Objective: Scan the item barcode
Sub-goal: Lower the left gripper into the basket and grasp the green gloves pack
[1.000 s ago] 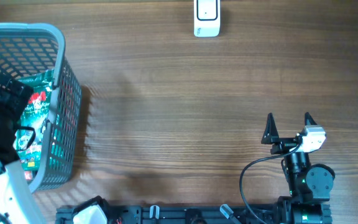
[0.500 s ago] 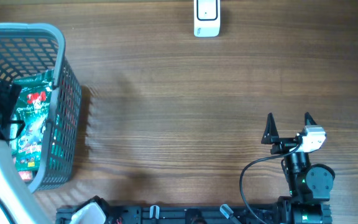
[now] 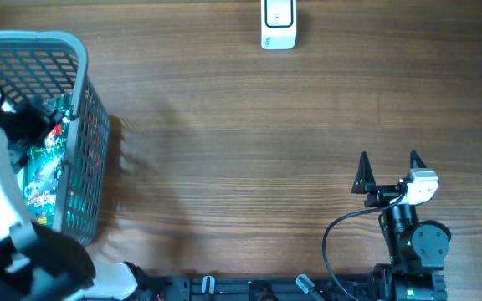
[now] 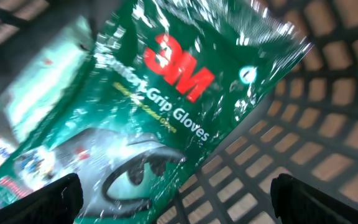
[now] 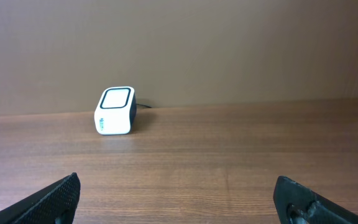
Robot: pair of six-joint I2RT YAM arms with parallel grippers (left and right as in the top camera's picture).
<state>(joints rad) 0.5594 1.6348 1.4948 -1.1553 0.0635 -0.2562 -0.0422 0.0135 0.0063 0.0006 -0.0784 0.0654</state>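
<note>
The item is a green 3M Grip Gloves packet [image 4: 166,93] lying in the grey mesh basket [image 3: 80,67]. From overhead the packet [image 3: 44,163] shows partly under my left arm. My left gripper [image 4: 179,200] hangs open just above the packet's lower part, its fingertips [image 4: 55,196] on either side with nothing between them. The white barcode scanner [image 3: 278,23] stands at the far edge of the table; it is the white box [image 5: 115,111] in the right wrist view. My right gripper [image 3: 389,170] rests open at the near right, pointing at the scanner.
The basket's mesh side wall shows to the right of the packet. Other packaging, white and red, lies under the packet's left side [image 4: 17,162]. Wooden tabletop [image 3: 249,159] stretches between basket, scanner and right arm.
My left arm has shifted lower and to the right and now covers more of the packet. The right arm has not moved.
</note>
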